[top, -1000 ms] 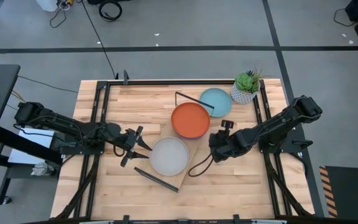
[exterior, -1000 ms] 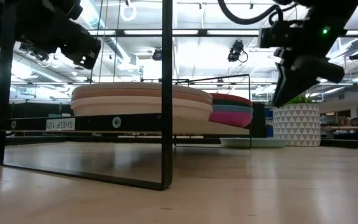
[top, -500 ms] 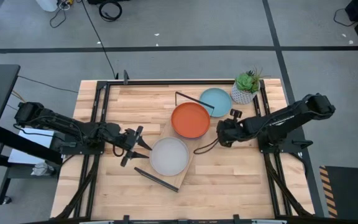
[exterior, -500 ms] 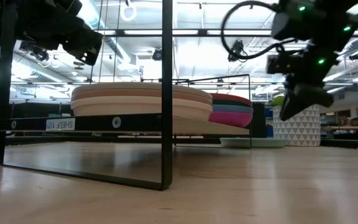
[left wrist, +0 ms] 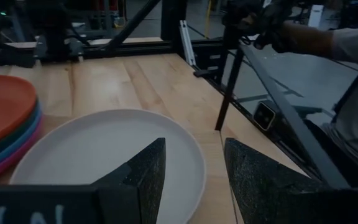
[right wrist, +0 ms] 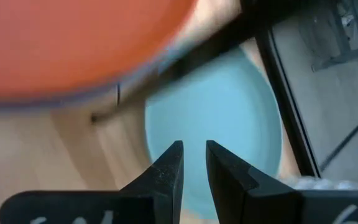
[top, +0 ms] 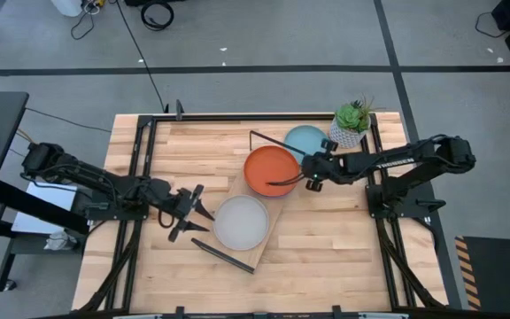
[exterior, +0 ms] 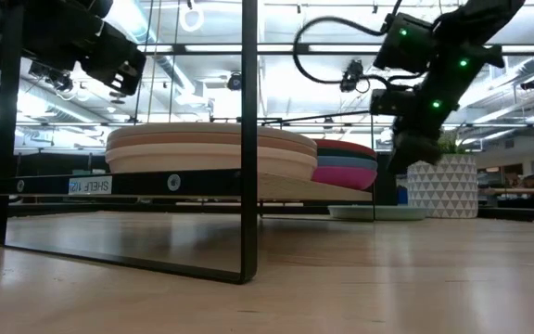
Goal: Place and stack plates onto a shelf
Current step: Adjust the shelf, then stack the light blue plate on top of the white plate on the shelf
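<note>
The shelf (top: 253, 251) lies slantwise on the table, a light plank with black end brackets. It bears two stacks. The nearer one has a grey plate (top: 240, 221) on top, and the farther one an orange plate (top: 271, 171). In the low view the farther stack (exterior: 346, 167) shows teal and magenta edges under the orange. A light blue plate (top: 305, 137) rests flat on the table beside the shelf's far end. My left gripper (top: 197, 213) hovers open just left of the grey plate (left wrist: 110, 155). My right gripper (top: 312, 170) is above the light blue plate (right wrist: 229, 124), fingers narrowly apart.
A white potted plant (top: 351, 124) stands at the table's far right corner, close to the light blue plate. The shelf's black bracket (exterior: 248, 139) rises at its near end. A person's sleeve (left wrist: 347, 43) shows beyond the table. Bare wood lies at the near right (top: 326, 248).
My right gripper has swung from the table's right middle toward the far edge, past the orange plate's edge, and now points over the light blue plate. The plates and shelf have stayed put.
</note>
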{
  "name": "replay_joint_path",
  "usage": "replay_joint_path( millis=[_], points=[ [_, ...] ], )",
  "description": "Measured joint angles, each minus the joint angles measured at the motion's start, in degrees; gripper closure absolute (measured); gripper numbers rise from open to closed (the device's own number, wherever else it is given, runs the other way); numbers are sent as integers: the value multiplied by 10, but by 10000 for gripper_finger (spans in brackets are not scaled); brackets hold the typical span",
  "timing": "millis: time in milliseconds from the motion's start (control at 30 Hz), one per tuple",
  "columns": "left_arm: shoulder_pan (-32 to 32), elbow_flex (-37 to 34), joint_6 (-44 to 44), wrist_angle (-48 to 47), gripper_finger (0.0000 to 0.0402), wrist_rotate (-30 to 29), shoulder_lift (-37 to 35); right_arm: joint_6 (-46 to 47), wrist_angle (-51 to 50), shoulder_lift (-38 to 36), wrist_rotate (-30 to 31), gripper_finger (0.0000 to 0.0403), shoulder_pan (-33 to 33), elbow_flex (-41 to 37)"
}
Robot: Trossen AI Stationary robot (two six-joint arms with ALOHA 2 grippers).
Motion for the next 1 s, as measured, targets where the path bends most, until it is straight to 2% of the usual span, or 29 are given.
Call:
replay_joint_path(
  millis=[233,433,600,767,1000],
  points=[
    [-16,0,-6,-4,230,0,0,-38,112,3,-12,328,-2,-1],
    [-27,0,-16,-10,230,0,0,-61,186,3,-59,328,-2,0],
    [-28,0,-24,-12,230,0,0,-57,146,3,-34,328,-10,0],
    [-28,0,-30,-27,230,0,0,-5,80,3,-48,328,-36,-3],
    [-28,0,-30,-32,230,0,0,3,165,3,-103,328,-74,-82]
  ],
)
